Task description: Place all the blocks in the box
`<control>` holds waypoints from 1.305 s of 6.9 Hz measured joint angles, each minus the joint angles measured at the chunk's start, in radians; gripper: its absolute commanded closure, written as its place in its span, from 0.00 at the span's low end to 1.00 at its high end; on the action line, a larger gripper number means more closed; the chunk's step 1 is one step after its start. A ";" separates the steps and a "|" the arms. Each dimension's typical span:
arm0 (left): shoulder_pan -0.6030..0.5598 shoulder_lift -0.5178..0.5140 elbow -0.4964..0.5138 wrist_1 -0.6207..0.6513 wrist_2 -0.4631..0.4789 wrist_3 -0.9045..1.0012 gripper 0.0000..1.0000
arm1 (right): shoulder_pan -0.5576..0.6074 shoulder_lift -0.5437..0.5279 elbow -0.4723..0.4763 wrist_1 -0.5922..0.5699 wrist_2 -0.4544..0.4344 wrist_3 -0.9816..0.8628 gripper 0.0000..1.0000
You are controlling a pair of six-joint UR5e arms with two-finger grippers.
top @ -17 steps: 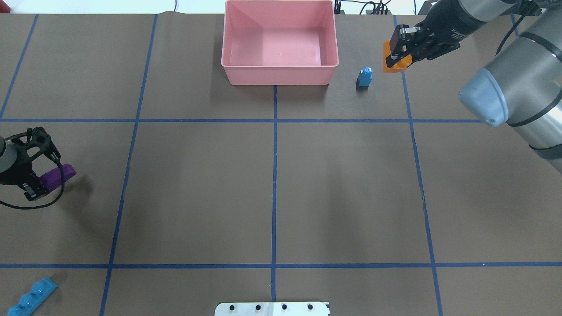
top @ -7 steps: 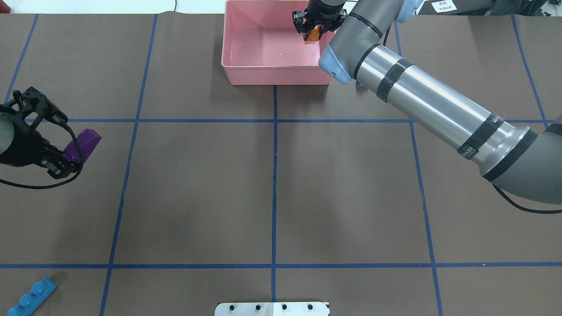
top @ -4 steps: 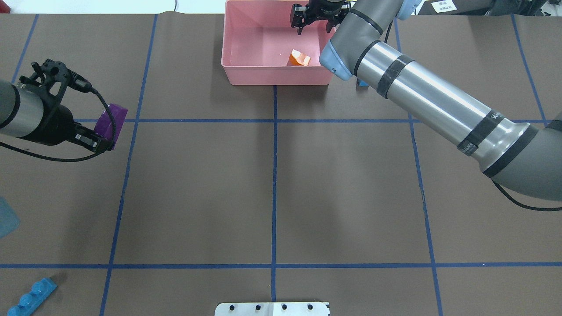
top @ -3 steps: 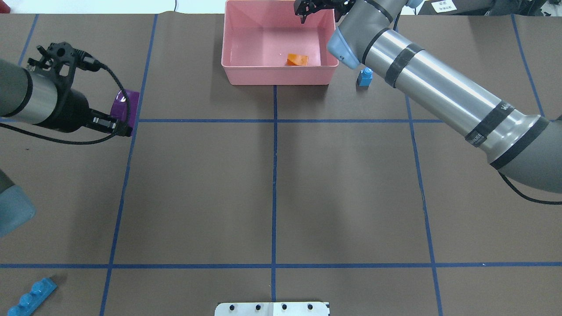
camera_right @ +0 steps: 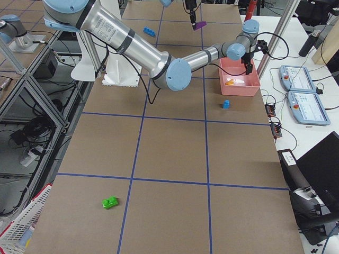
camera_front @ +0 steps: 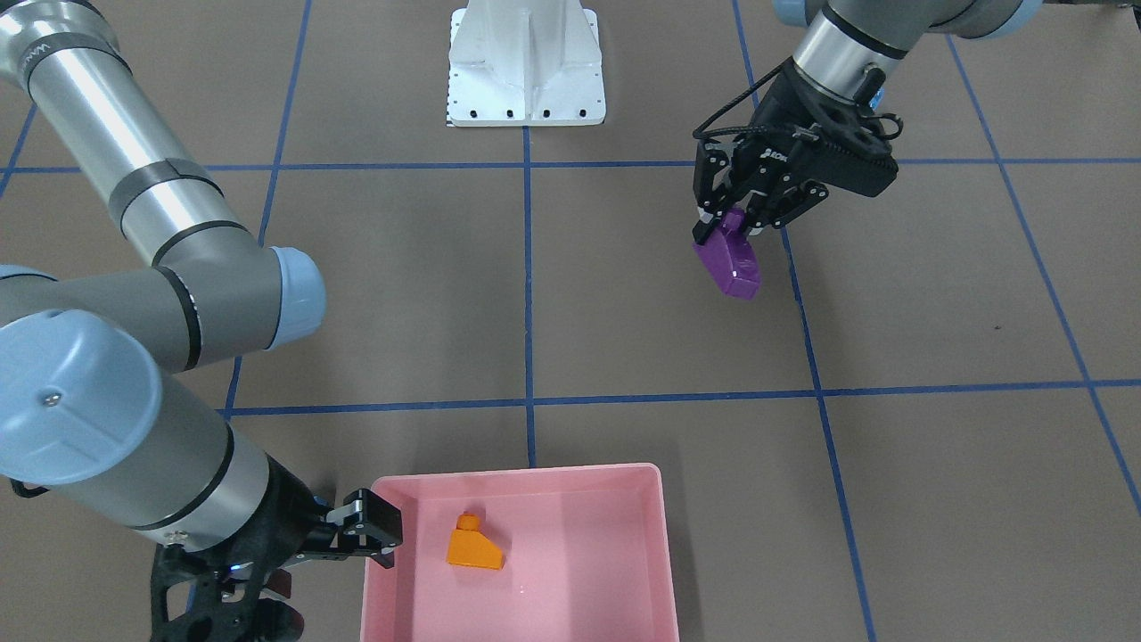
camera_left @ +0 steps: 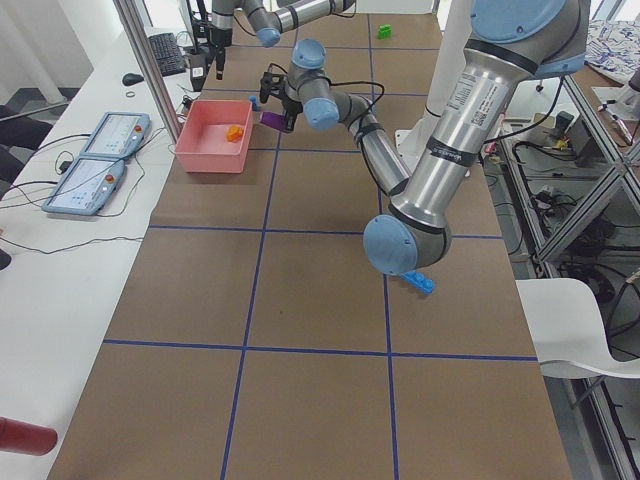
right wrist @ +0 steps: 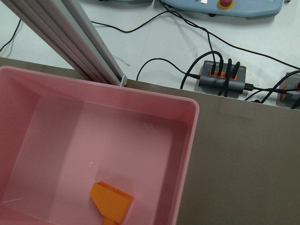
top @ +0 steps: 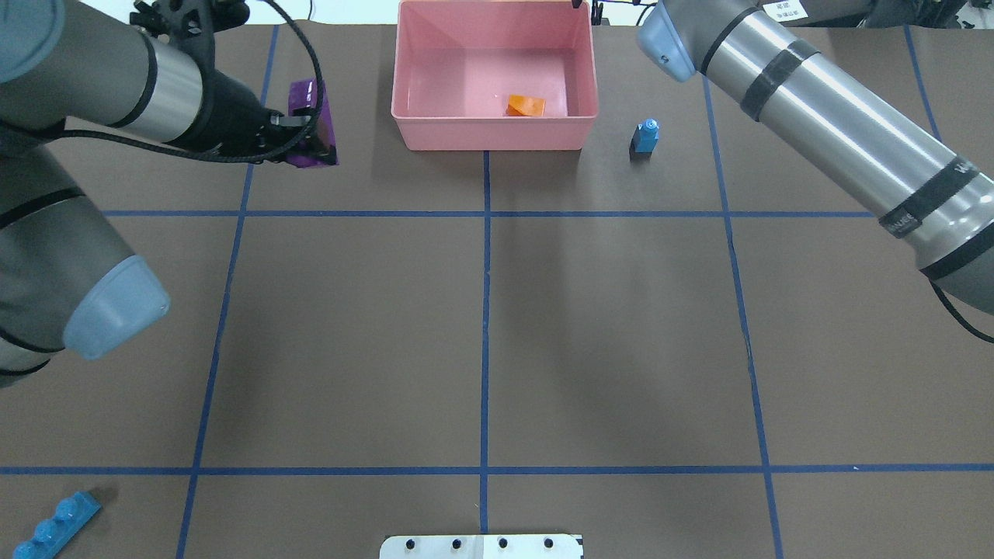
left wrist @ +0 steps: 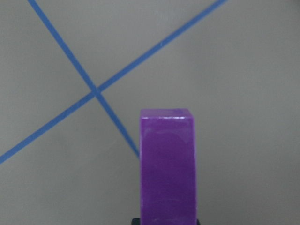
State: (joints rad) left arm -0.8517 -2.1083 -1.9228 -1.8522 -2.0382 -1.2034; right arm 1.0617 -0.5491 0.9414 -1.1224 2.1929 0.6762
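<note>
At the table's near-left corner: the long blue brick [top: 53, 528] lies on the brown table [top: 349, 349], well apart from the box and not yet picked up.
Left gripper [camera_front: 726, 227]: clamped on the purple brick [camera_front: 733, 266], which it holds clear of the table, left of the box and not yet over it.
Box [top: 494, 140]: the pink tray sits at the middle of the table's far edge.
Orange brick [top: 526, 105]: lies on the box floor toward its right wall, so this one is done.
Small blue brick [top: 644, 136]: stands on the table just right of the box, outside it.
Right gripper [camera_front: 325, 575]: hangs by the box's right wall, jaws apart as far as the front view shows, with nothing between them.
Green brick [camera_right: 110, 201]: lies far out toward the robot's right end of the table, well apart from everything else.
Progress: I judge one of five bricks is in and one is being carried. Three wait on the table.
Writing: a black band [top: 901, 225] on the right arm carries pale lettering that seems to begin "WAN". A white label [top: 780, 9] at the far edge is too small to read.
</note>
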 measured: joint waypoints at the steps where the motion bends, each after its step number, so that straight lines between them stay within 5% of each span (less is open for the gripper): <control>1: 0.005 -0.075 0.096 -0.072 0.041 -0.083 1.00 | 0.012 -0.031 0.022 0.003 0.010 -0.038 0.01; 5: 0.040 -0.368 0.546 -0.289 0.266 -0.270 1.00 | 0.017 -0.179 0.065 0.200 0.007 -0.083 0.01; 8: 0.056 -0.534 0.899 -0.454 0.420 -0.383 1.00 | -0.015 -0.275 0.170 0.235 -0.056 -0.084 0.01; 9: 0.065 -0.551 0.954 -0.463 0.465 -0.409 0.61 | -0.042 -0.293 0.190 0.236 -0.094 -0.084 0.01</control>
State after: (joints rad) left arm -0.7865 -2.6591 -0.9690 -2.3154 -1.5737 -1.6123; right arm 1.0201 -0.8417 1.1311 -0.8866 2.0990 0.5920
